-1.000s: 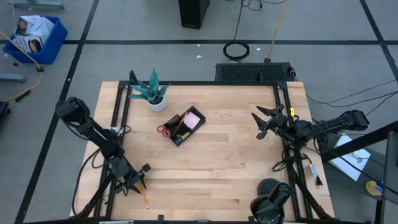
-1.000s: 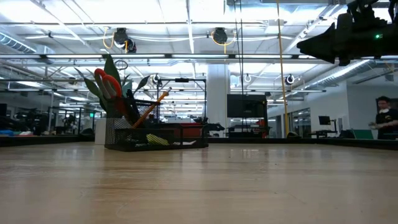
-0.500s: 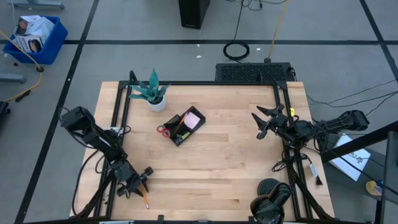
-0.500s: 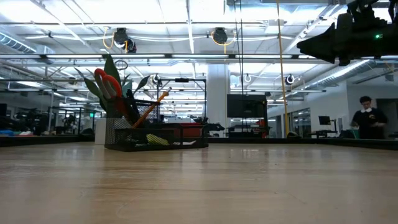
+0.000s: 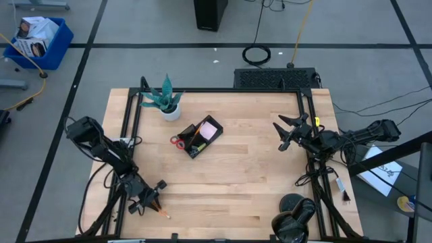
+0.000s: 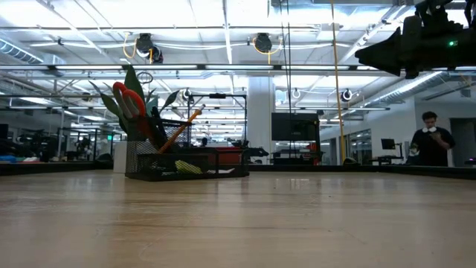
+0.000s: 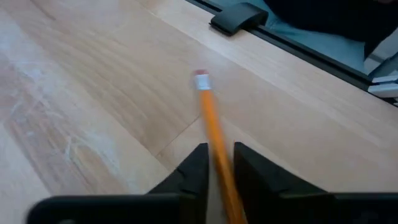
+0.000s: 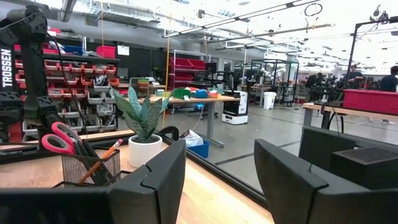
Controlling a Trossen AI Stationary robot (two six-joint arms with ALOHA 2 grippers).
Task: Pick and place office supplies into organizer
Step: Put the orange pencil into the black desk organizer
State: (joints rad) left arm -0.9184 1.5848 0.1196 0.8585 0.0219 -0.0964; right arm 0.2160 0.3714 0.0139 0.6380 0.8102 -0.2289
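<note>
An orange pencil [image 5: 162, 211] lies near the table's near-left corner, and my left gripper [image 5: 152, 200] is shut on it. The pencil [image 7: 208, 118] runs forward between the two dark fingers. The black mesh organizer [image 5: 198, 138] stands at the far middle of the table. It holds red-handled scissors [image 6: 130, 100], a pink sticky pad [image 5: 210, 128] and a pencil. My right gripper [image 5: 283, 131] hangs raised at the table's right side, open, with nothing between its fingers [image 8: 214, 180]. My left gripper pinches the pencil's shaft [image 7: 217, 163] between its two fingers. The fingers slant down from the table's left side and lie roughly along the pencil. The eraser end [image 7: 201, 79] sticks out ahead of the fingertips. Whether the pencil is clear of the wood, I cannot tell.
A potted green plant [image 5: 167, 101] stands at the far left, next to the organizer. Black frame rails [image 5: 128, 135] run along the table's left and right sides. Bare wood [image 5: 236, 175] lies between the arms. A person [image 6: 431, 141] stands far off in the room.
My left gripper has sunk a little toward the near edge, onto the pencil. The pencil has turned on the table: its free end has swung from pointing at the near edge toward the table's right. The person in the room behind has walked leftward.
</note>
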